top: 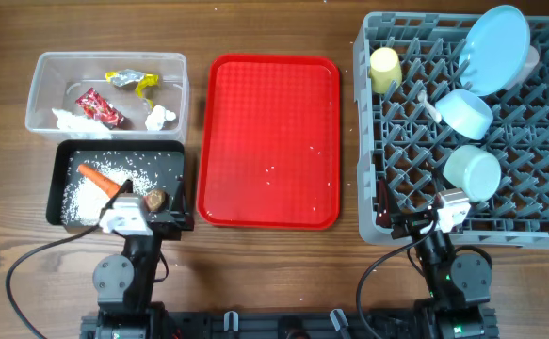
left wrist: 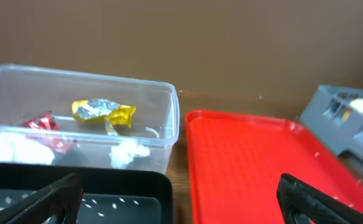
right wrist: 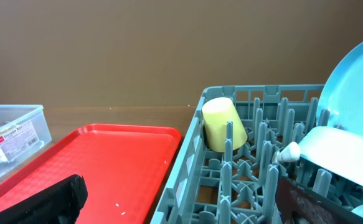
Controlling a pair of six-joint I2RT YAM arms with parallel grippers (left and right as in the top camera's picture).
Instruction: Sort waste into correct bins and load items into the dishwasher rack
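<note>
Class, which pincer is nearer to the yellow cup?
Right. The right pincer hangs at the near edge of the rack holding the yellow cup; the left pincer is left of the red tray, by the black tray.

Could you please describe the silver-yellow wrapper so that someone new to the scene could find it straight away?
From the red tray mid-table, look left: the clear tub sits beyond the black tray, farther from the robot. The silver-yellow wrapper lies near the tub's far wall. It is the only silver-yellow foil piece, unlike the red wrapper and white tissue beside it.
</note>
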